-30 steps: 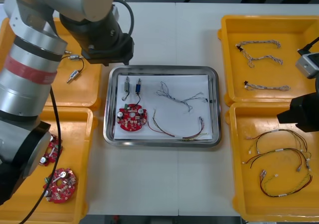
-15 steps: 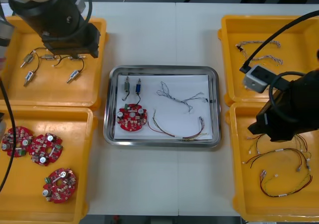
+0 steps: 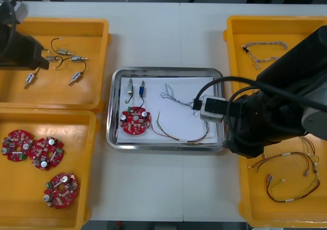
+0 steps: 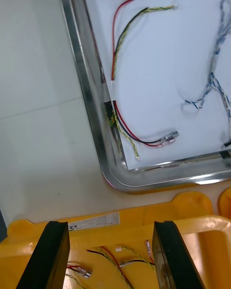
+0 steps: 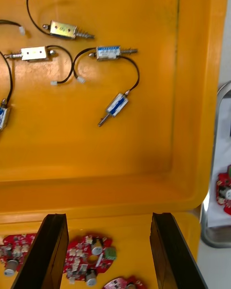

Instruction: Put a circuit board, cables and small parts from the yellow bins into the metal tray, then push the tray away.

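The right claw (image 4: 109, 227) is held with its two black fingers (image 4: 53, 250) standing well apart and nothing between them. It is poised over the rim of the near right-hand yellow plastic bin (image 4: 144, 219), in which loose red, yellow and black cables (image 4: 110, 262) are seen. Just beyond the fingertips lies the rounded near right corner of the shiny rectangular metal tray (image 4: 91, 106), lined white inside. The tray is set mid-way across the light surface (image 3: 168, 189), between the bins, with its long axis running left to right, so a push away from the robot would be delivered across its short dimension. How high the claw stands above the tray's rim is hard to judge. Inside the tray are laid a round red circuit board (image 3: 135, 122), two small metal parts (image 3: 136, 89) beyond it, a twisted blue and white cable (image 3: 180, 98) and a red and yellow cable (image 3: 180, 135) along the near side. Loading is therefore judged complete, with the push not yet made. The right arm is plainly the nearer one. The left claw (image 5: 107, 220), likewise spread and empty, is held over the far left-hand bin, well apart from the tray, with more small metal parts on black leads (image 5: 115, 105) beyond it.
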Controlling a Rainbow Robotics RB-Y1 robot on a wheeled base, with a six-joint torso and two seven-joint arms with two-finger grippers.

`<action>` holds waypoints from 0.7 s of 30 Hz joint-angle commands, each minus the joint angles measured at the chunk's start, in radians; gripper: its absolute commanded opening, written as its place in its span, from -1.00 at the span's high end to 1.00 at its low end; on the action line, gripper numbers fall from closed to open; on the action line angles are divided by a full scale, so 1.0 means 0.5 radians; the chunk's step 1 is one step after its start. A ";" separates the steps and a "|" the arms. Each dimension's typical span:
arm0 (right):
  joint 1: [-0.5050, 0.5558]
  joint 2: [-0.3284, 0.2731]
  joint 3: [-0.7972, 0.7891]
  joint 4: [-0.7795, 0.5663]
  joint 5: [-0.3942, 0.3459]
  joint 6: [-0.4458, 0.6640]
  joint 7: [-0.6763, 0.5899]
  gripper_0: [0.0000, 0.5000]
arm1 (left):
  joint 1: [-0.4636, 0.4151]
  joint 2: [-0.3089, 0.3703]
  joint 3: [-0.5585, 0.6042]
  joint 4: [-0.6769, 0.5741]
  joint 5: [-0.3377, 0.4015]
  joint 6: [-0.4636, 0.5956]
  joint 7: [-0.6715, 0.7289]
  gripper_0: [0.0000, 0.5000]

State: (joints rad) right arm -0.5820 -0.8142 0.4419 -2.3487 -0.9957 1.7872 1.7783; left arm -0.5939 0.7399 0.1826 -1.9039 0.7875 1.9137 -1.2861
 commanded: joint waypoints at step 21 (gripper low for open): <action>-0.628 0.460 1.209 0.553 0.586 -0.362 0.079 -1.00 | 0.473 0.152 0.276 -0.165 0.002 0.012 -0.026 -1.00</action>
State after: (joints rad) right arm -0.8428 -0.6290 0.9858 -2.0953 -0.7235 1.6382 1.7886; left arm -0.3735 0.7741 0.2870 -1.9513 0.8019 1.9139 -1.3154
